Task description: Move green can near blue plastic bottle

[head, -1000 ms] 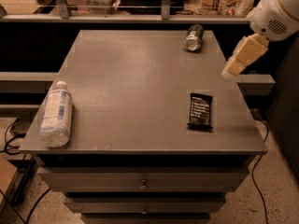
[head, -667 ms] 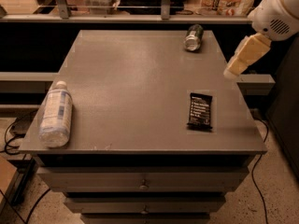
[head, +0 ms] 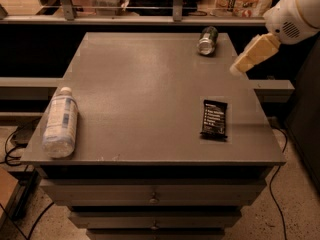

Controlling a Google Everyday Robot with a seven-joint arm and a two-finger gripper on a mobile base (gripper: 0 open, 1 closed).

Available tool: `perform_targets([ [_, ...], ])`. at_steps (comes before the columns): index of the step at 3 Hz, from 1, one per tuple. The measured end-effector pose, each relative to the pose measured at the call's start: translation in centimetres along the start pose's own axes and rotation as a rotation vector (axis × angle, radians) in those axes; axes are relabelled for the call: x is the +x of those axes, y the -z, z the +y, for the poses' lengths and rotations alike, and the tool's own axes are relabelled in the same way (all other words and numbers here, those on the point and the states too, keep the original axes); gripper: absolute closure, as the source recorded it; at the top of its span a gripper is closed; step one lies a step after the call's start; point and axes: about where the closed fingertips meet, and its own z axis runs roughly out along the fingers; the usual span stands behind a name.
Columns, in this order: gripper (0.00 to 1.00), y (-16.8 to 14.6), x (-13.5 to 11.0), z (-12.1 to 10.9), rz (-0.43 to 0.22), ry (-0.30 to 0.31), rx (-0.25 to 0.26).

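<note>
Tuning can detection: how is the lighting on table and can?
Camera view: a soft sheen across the table; the can, far right, has a bright top and dark sides; the bottle at front left is evenly lit; the pale gripper right of the can stands out against dark.

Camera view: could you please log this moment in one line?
green can: on its side, far right | blue plastic bottle: on its side, near left | gripper: at table right edge, apart from can | snack bar wrapper: flat

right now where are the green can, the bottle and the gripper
green can (head: 208,38), camera view, its dark side
bottle (head: 60,119), camera view, its label
gripper (head: 238,66), camera view, its tip, right of the can
</note>
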Motion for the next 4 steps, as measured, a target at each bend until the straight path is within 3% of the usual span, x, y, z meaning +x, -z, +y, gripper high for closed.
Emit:
perform_targets([
  [2,0.00,-4.5,-0.7,-4.8,-0.203,-0.115,0.008],
  [3,0.00,-7.3,-0.4,-7.0,-0.254,-0.173,0.005],
  [4,0.00,-10.3,-0.2,-9.5,-0.255,-0.251,0.015],
])
